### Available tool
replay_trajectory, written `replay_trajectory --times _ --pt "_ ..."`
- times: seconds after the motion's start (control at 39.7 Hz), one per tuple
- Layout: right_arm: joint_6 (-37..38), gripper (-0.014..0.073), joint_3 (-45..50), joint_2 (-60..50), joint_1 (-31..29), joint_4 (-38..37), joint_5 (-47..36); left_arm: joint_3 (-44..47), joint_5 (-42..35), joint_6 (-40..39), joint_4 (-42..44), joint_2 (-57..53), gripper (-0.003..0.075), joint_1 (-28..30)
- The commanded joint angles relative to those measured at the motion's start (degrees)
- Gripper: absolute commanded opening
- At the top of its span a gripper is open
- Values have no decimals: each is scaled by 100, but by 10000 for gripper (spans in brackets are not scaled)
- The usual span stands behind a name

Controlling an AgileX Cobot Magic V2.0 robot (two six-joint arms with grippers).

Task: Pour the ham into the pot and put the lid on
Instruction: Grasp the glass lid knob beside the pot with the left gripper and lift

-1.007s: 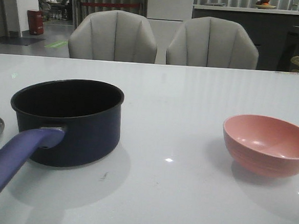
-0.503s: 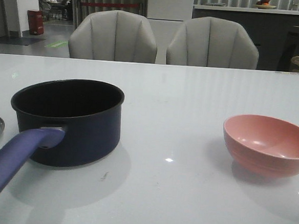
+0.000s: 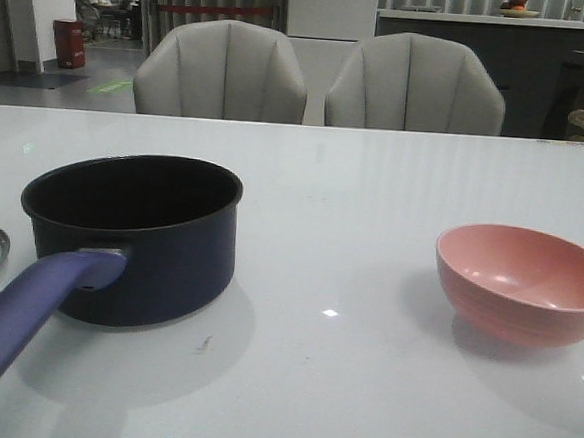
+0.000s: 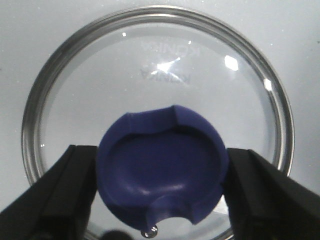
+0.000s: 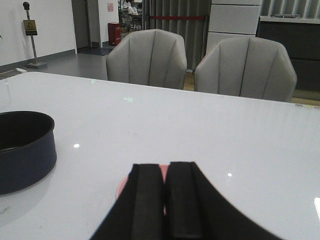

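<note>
The ham is not showing in any view; the pink bowl [image 3: 521, 283] is sitting on the right side of the table [image 3: 374, 195], and from the low front angle only its inner far wall is visible, so its bottom is hidden. In the right wrist view only a sliver of the bowl is peeking out behind the fingers. The pot [image 3: 130, 236] is standing upright on the left side of the table, well apart from the bowl, its handle [image 3: 20, 315] reaching toward the camera and being cut off at the lower left edge. Its black inside is too dark to read. The lid [image 4: 155, 115] is lying flat on the table just left of the pot; in the front view only a short arc of its rim is showing at the left edge. The left gripper [image 4: 160, 185] is hanging over the lid with its fingers [image 4: 65, 195] spread on either side of the knob [image 4: 162, 172]; whether the pads are touching it is unclear. The right gripper [image 5: 165, 200] is holding its fingers pressed together, with nothing between them, on the near side of the bowl. Two chairs [image 3: 222, 72] are standing behind the table.
</note>
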Motion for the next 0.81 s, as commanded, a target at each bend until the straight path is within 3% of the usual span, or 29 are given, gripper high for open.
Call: replay_trajectory --times 0.0,0.78 --pt "-50 148 -175 67 4 29 -388 -162 -96 -8 -32 -127 413 -5" --pt "-50 148 -175 67 4 29 -388 -927 200 292 -32 -1034 404 -28"
